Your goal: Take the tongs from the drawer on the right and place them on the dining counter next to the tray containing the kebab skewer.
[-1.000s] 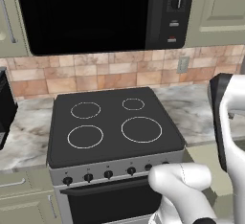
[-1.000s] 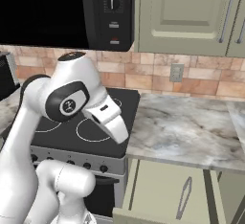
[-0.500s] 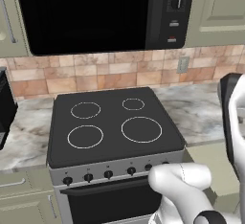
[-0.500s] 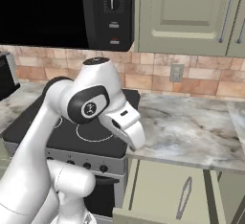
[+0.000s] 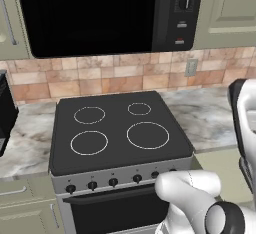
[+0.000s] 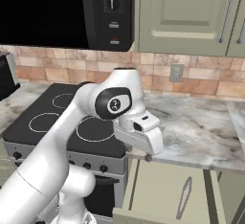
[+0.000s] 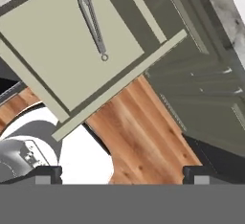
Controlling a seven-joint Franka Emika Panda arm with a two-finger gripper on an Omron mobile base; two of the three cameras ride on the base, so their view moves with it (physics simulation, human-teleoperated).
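**A:** Where are the tongs, taking the stove as the landmark?

**B:** The tongs [image 6: 183,197] lie flat in the open drawer [image 6: 158,189], which is pulled out to the right of the stove [image 5: 117,138], just under the marbled worktop [image 6: 196,132]. In the hand view the tongs [image 7: 91,19] are a slim grey pair resting alone on the drawer's pale beige floor [image 7: 52,41], with a small ring at one end.

**A:** And the gripper?

**B:** The gripper [image 7: 122,173] looks down from above the drawer and the wooden floor [image 7: 139,127]. Its two dark fingertips [image 7: 48,173] stand far apart with nothing between them, well clear of the tongs.

**A:** What else is around, or in the way?

**B:** A black microwave [image 5: 105,13] hangs above the stove, beside sage-green cupboard doors [image 6: 191,15]. A tiled backsplash [image 5: 100,78] with a wall socket [image 6: 177,72] runs behind. The white arm [image 6: 95,122] bends across the stove's right edge. Nothing covers the tongs.

**A:** Any writing?

**B:** None can be read; the microwave's panel markings are too small.
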